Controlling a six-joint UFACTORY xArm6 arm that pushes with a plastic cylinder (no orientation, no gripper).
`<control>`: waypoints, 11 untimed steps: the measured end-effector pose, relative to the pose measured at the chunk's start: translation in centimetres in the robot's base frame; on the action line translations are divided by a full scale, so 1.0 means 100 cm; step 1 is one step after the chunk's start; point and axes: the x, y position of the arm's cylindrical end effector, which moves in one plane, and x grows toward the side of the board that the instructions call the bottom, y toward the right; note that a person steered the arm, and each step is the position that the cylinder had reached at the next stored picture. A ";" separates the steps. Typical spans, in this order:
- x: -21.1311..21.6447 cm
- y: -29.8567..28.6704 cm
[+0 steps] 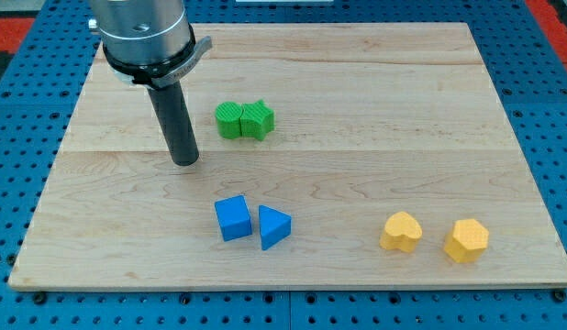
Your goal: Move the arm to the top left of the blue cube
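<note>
The blue cube point(233, 218) sits on the wooden board point(375, 82) in the lower middle, touching or nearly touching a blue triangular block point(273, 226) on its right. My tip point(184, 160) rests on the board above and to the left of the blue cube, with a clear gap between them. The dark rod rises from the tip to the arm's grey body at the view's top left.
Two green blocks point(245, 119) sit side by side right of the rod, above the blue cube. A yellow heart-shaped block point(400, 232) and a yellow hexagonal block point(467, 240) lie at the lower right. A blue pegboard point(17, 165) surrounds the board.
</note>
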 end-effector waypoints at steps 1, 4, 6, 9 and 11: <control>0.000 0.000; 0.004 0.005; 0.004 0.006; 0.004 0.018; -0.003 0.066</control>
